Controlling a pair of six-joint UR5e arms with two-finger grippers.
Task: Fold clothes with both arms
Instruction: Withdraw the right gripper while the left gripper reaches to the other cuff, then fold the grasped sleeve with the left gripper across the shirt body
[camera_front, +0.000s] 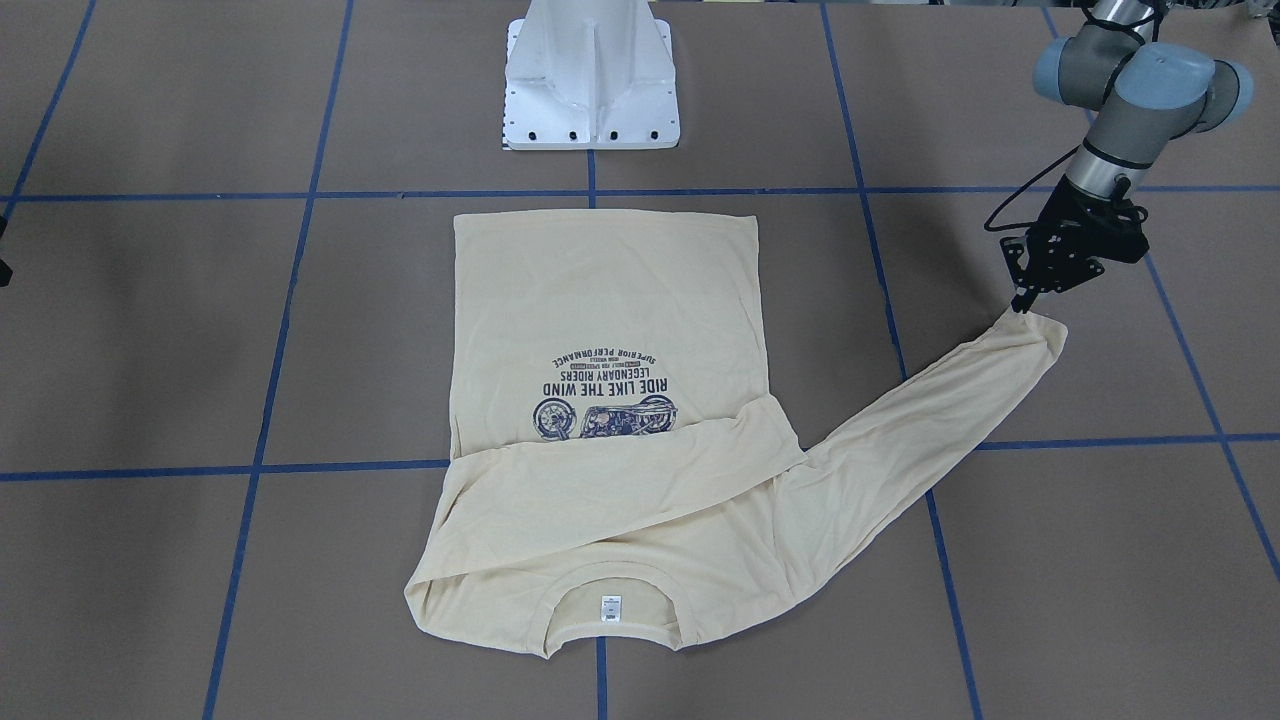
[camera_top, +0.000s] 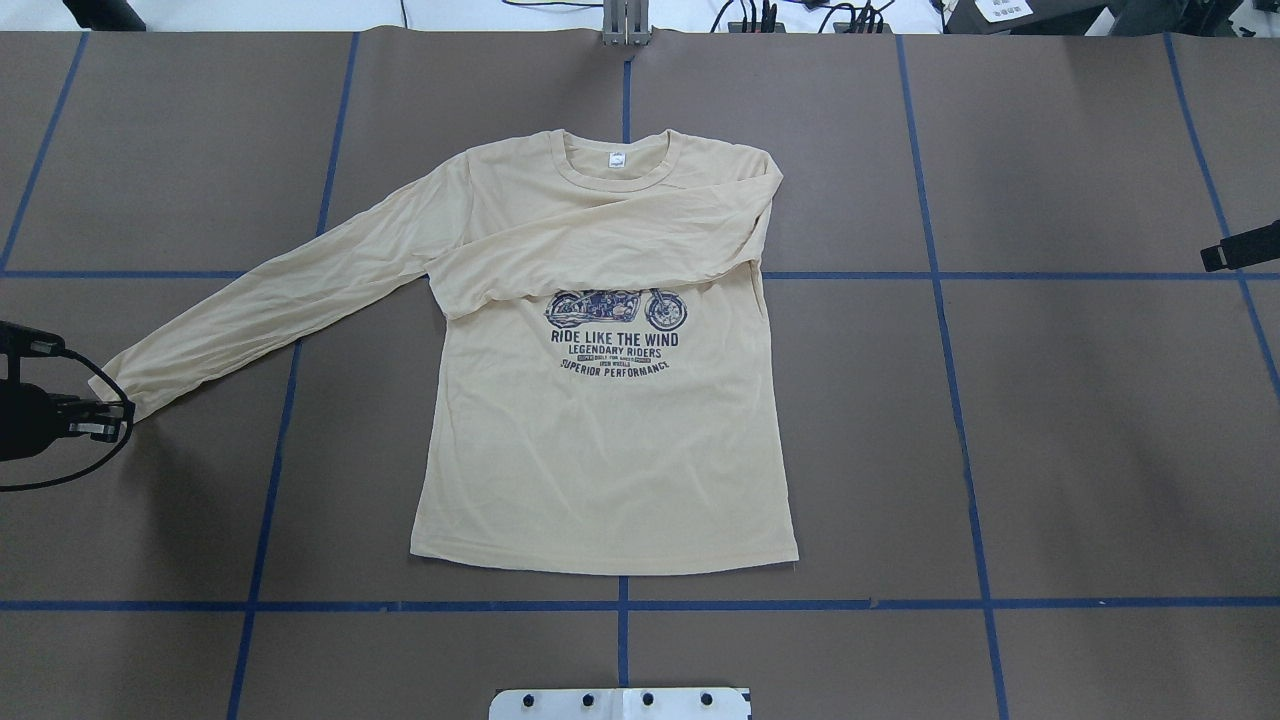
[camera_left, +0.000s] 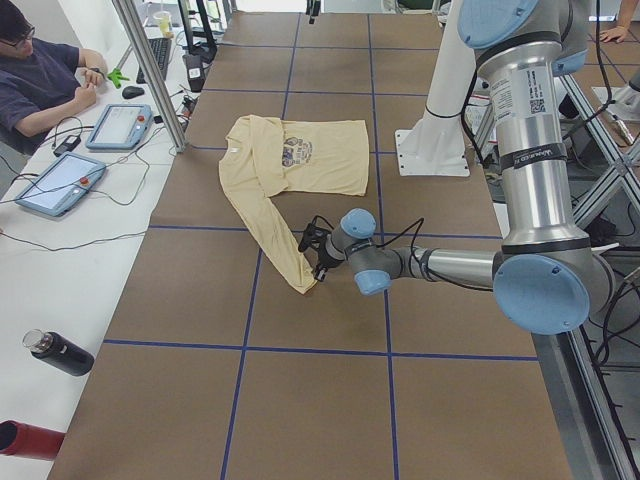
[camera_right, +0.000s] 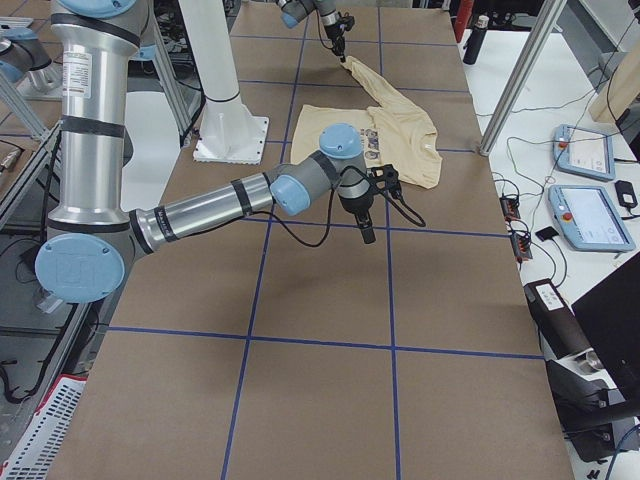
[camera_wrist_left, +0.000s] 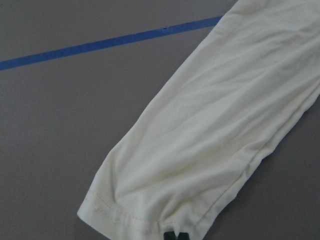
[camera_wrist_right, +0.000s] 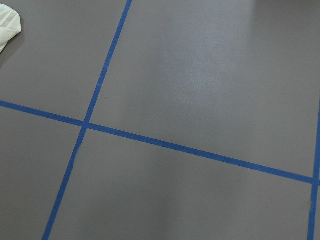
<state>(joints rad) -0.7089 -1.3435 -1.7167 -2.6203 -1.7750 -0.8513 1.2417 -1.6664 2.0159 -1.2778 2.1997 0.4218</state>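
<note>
One T-shirt (camera_top: 600, 460) lies front up at the middle of the surface (camera_top: 1050, 400). Its hem is toward the robot's white pedestal (camera_front: 592, 90) and its collar is on the far side, neck label (camera_top: 617, 160) showing.

- Sleeve on the robot's right (camera_top: 600, 255): folded across the chest, covering the top of the navy print (camera_top: 615, 325).
- Other sleeve (camera_top: 290, 300): runs out straight toward the robot's left and lies flat except at its end.
- Left claw (camera_front: 1022, 303): closed narrow on the cuff (camera_wrist_left: 125, 210), pinching its edge. The cuff sits slightly raised off the surface there. The wrist view shows two dark fingertips (camera_wrist_left: 172, 235) at the cuff seam.
- Right claw (camera_right: 366, 232): hangs over the surface on the robot's right, well apart from the shirt, tips pointing down. Cannot tell how wide it stands.
- Blue tape lines (camera_top: 940, 275) grid the surface.
</note>
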